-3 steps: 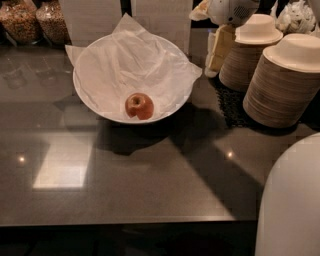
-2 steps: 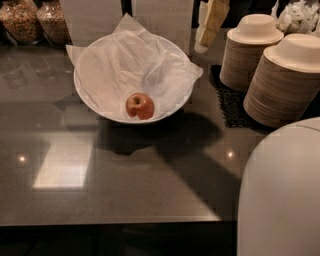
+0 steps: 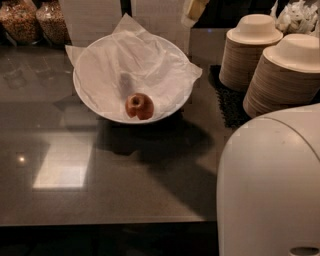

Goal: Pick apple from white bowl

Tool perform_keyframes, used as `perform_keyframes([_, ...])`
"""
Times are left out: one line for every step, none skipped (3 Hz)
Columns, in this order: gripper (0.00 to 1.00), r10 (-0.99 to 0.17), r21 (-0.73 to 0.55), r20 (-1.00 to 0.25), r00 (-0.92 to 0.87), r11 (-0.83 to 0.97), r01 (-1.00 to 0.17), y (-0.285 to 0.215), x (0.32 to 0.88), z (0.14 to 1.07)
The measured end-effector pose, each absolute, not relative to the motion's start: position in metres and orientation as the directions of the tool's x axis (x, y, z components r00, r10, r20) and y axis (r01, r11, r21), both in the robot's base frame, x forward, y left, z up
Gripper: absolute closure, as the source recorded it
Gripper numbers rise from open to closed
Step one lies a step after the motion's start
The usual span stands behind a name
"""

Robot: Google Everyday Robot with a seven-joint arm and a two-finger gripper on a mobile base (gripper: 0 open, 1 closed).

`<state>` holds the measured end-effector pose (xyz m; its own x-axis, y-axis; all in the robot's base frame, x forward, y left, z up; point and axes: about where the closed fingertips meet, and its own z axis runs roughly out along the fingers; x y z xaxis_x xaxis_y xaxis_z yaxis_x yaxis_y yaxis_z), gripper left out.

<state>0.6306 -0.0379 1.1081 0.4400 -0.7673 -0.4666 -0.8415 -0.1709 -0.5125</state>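
Our gripper point(image 3: 194, 8) sits at the top edge — fully open — the apple point(image 3: 139, 106) down-left of it, in the white bowl point(image 3: 92, 102).

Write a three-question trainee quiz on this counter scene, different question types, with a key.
1. Multiple choice: the small round red apple lies A) on the dark counter, B) in the large white paper-lined bowl, C) in a glass jar.
2. True or false: the gripper, at the picture's top edge beyond the bowl, touches the apple.
3. Fill in: in the camera view, the two stacks of beige disposable bowls stand to the bowl's ___.
Key: 1 B; 2 false; 3 right.
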Motion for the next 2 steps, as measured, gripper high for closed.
perform_keyframes([0.0,-0.751,-0.53,-0.474,0.459,-0.173,-0.83,-0.0306,0.6273,1.1198])
perform_keyframes([0.0,-0.738,-0.539,-0.481,0.474,-0.177,-0.823,-0.0246,0.6229,1.1286])
